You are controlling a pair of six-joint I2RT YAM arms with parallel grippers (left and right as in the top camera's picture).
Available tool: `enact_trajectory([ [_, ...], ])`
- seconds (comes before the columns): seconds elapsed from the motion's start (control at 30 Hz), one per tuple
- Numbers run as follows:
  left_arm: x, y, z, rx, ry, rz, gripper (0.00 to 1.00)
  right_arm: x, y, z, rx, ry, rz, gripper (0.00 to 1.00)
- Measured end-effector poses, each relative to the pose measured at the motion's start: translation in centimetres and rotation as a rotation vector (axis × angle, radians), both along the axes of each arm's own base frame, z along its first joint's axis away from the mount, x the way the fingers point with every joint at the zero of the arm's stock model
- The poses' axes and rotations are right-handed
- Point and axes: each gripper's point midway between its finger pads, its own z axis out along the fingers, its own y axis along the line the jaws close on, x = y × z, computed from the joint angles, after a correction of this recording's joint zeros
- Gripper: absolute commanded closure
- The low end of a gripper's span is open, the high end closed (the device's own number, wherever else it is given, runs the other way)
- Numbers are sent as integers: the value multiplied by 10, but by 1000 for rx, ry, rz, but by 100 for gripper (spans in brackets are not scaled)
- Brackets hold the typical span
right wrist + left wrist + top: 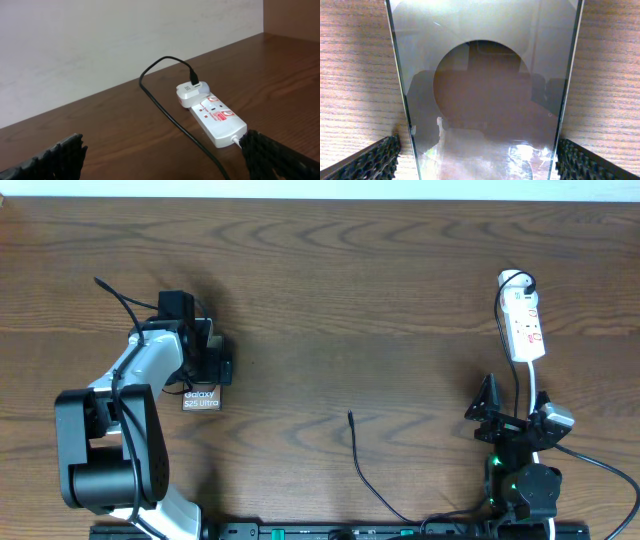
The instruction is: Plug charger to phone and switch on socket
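While the left claw (pixel 479 162) hangs low over the phone (pixel 485 90), its jaws stand spread wide with one pad on each long side of the glass, gripping nothing; a strip of bare bench (pixel 330 300) shows between the left pad and the phone's edge. That phone lies flat toward the left end of the bench, about midway between the far and near edges. Over by the near right corner, the right claw (pixel 162 160) is fully spread and empty, facing the socket (pixel 526 330), which lies near the right edge toward the far corner. A white adapter (pixel 189 92) sits plugged into the socket's far end. The charger (pixel 362 465) trails along the near edge, its loose tip pointing toward the bench's middle, well apart from the phone.
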Motion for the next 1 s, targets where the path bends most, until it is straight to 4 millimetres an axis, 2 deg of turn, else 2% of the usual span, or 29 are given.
enact_trajectory([
  [0.2,2,0,0,1,-10,0,0,0,0,0,0,0,0,1],
  [0.33,6,0,0,2,-25,0,10,0,0,0,0,0,0,1],
  [0.4,6,0,1,2,-26,-1,10,0,0,0,0,0,0,1],
  [1.0,10,1,1,3,-41,0,8,0,0,0,0,0,0,1],
])
